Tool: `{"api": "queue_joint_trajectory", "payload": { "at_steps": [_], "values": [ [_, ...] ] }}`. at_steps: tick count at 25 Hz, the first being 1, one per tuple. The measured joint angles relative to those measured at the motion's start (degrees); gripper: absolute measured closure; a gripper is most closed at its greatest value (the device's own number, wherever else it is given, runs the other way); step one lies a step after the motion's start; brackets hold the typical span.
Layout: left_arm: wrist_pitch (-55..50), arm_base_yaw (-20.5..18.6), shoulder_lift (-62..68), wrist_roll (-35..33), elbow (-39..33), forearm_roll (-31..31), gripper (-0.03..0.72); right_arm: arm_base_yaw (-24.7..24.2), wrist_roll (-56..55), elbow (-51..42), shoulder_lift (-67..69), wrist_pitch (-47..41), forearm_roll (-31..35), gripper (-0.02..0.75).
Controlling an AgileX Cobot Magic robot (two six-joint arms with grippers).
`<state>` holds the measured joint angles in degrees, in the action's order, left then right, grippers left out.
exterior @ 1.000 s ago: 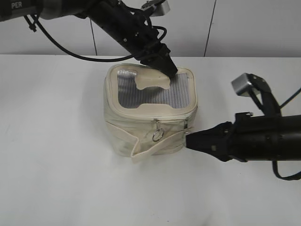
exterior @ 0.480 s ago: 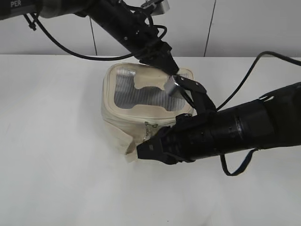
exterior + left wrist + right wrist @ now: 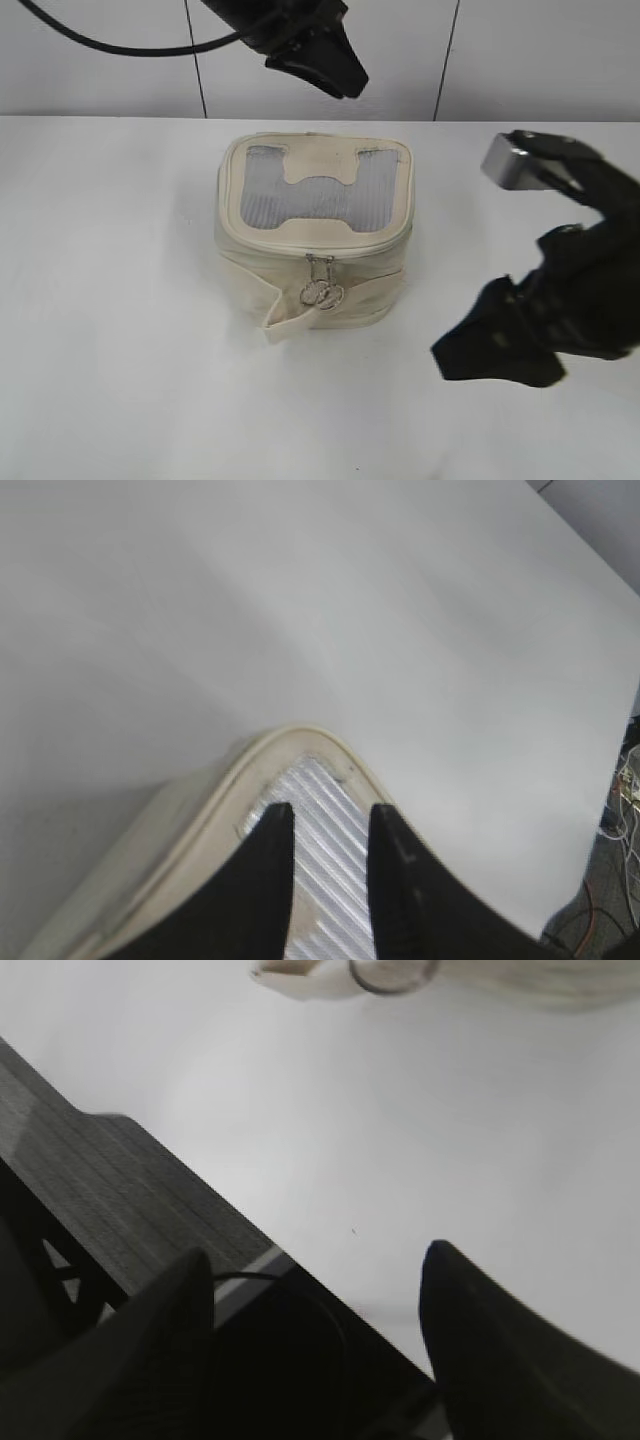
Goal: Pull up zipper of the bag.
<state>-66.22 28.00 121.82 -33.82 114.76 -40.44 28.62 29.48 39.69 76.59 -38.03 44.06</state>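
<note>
The cream bag (image 3: pixel 250 250) stands in the middle of the table, its grey mesh top (image 3: pixel 262 200) with the H-shaped patch facing up. The zipper line runs round its top rim, and two silver ring pulls (image 3: pixel 321 292) hang together at the front centre. My left gripper (image 3: pixel 340 78) hovers above the bag's back edge, open, with nothing in it; the left wrist view shows the mesh top (image 3: pixel 330 810) between its fingers (image 3: pixel 328 815). My right gripper (image 3: pixel 485 352) is open and empty, raised to the bag's front right. The right wrist view shows a ring pull (image 3: pixel 392 972) at its top edge.
The white table (image 3: pixel 110 350) surrounds the bag. Its front edge and the dark floor below show in the right wrist view (image 3: pixel 120 1190). A white panelled wall (image 3: pixel 520 60) stands behind the table.
My right arm, which reached across the bag's front half a second ago, has drawn back to the right. My left gripper has lifted off the bag's top. The two pulls now hang together.
</note>
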Motion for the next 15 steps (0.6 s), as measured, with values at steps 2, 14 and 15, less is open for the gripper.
{"api": "queue_joint_trajectory", "payload": {
  "at_steps": [2,14,15],
  "values": [
    [-0.3,-0.2,-4.5,0.6,-4.3,0.4,0.492,-0.1,-6.8,0.0,-6.7,-3.9,-8.7,0.224],
    [16.6,0.5,-69.7,23.0,-61.4,26.7,0.498,-0.1,-20.9,-7.3,-51.9,-25.7,-33.9,0.223],
    [15.8,0.5,-77.4,25.7,-65.5,29.3,0.498,-0.1,-21.0,-8.3,-55.5,-26.2,-34.5,0.223]
  ]
}}
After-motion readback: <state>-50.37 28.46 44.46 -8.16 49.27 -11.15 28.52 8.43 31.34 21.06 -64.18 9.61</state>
